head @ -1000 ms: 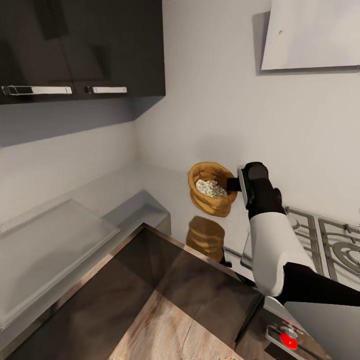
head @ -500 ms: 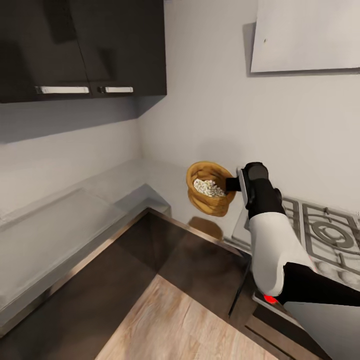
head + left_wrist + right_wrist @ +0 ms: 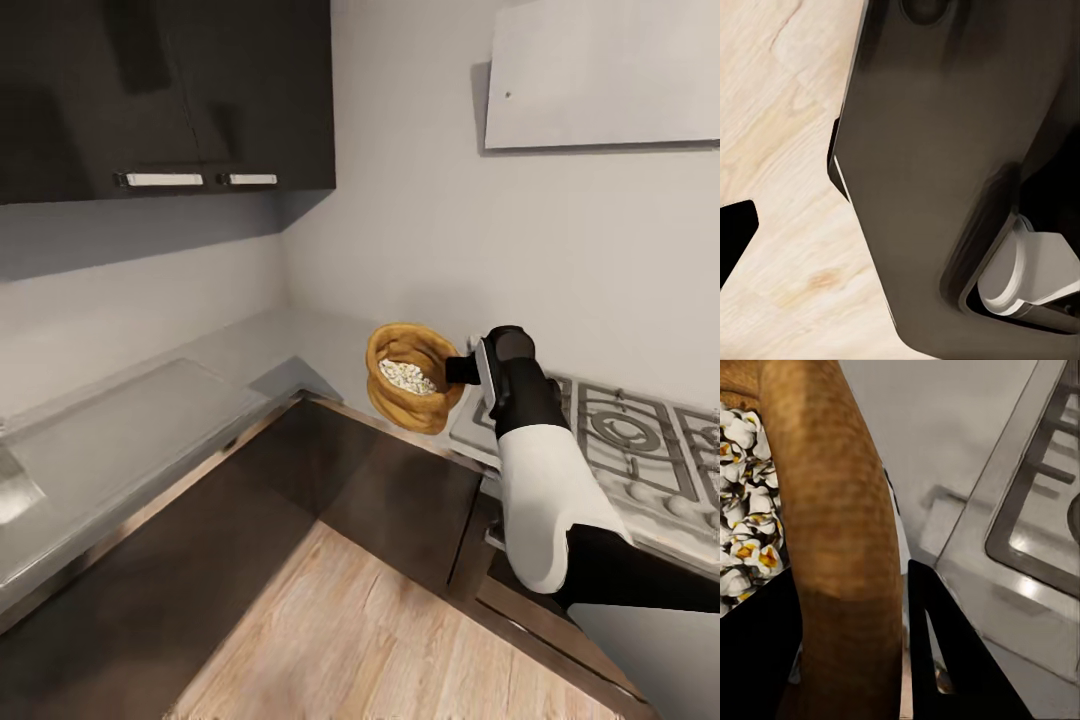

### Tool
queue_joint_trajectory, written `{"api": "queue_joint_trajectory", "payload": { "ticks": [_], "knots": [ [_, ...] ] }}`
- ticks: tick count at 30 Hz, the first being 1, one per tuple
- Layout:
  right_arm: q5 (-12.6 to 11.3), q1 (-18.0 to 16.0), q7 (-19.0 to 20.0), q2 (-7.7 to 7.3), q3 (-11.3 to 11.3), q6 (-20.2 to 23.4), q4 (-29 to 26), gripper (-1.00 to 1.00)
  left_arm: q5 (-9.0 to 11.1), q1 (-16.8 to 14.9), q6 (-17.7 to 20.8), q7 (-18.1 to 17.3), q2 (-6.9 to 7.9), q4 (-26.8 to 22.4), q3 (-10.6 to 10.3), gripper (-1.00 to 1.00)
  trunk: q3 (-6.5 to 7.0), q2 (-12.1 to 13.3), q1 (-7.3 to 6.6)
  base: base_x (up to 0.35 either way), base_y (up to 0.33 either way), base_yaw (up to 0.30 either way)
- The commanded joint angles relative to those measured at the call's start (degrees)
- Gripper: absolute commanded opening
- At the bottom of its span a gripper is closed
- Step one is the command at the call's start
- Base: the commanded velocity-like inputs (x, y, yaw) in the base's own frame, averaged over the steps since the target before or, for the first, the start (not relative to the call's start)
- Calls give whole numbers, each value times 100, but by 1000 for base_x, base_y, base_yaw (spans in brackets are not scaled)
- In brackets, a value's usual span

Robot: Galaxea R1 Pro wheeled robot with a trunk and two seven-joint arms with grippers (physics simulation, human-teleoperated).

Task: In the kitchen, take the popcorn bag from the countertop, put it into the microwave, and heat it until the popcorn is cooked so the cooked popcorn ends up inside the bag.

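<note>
**Popcorn bag held aloft at counter corner**

The popcorn bag (image 3: pixel 410 378) is pinched at its rolled rim by the right gripper (image 3: pixel 458 370), w/ the rim wall (image 3: pixel 840 547) clamped between the two dark fingers (image 3: pixel 945 660), as seen in the right wrist view. The bag is carried clear of the countertop (image 3: pixel 150 420), above the counter's front edge near the inner corner, just beside the gas hob (image 3: pixel 620 440). Inside the bag, the popcorn (image 3: pixel 405 376) is seen as a pale heap; in the wrist view white puffed pieces w/ yellow-orange centres (image 3: pixel 746 532) are visible. The bag is tilted, mouth turned up and towards the camera.

Glossy black upper cabinets (image 3: pixel 170 90) are seen at upper left, a white slanted hood (image 3: pixel 600 75) at upper right, grey wall btwn. Dark brown cabinet fronts (image 3: pixel 400 500) and light wood floor (image 3: pixel 340 640) are seen below.

In the left wrist view, a dark robot part (image 3: pixel 945 165) is shown over plank floor (image 3: pixel 780 150); the left gripper's state can't be told.
</note>
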Motion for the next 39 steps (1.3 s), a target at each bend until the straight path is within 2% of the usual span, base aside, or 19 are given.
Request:
{"api": "queue_joint_trajectory", "payload": {
  "ticks": [1, 17, 23, 26, 28, 35, 39],
  "knots": [
    [29, -5, 29, 6, -25, 17, -5, -100, 24, 1, -10, 5, -1, -6, -5, 100, -6, -5, -3, -346, 0, 0],
    [31, 14, 102, 6, -42, 17, 2, -100, 40, 1, -4, 5, -1, -6, -12, 100, -6, -5, -3, -346, 0, 0],
    [80, 260, 52, 6, -41, 17, 43, -100, 41, 3, -3, 5, -1, -6, -10, 100, -6, -5, -3, -346, 0, 0],
    [94, 569, 45, 6, -41, 17, 47, -100, 41, 2, -3, 5, -1, -6, -6, 100, -6, -5, -3, -346, 0, 0],
    [90, 648, 44, 6, -41, 17, 68, -100, 41, 0, -3, 5, -1, -6, -7, 100, -6, -5, -3, -346, 0, 0],
    [73, 680, 53, 6, 16, 17, 387, -100, 41, 1, -3, 5, -1, -6, -4, 100, -6, -5, -3, -323, 0, 0],
    [104, 680, 45, -19, -9, 17, 886, -100, 41, 0, -3, 5, -1, -6, -4, 100, -6, -5, -3, -310, 0, 0]
  ]
}}
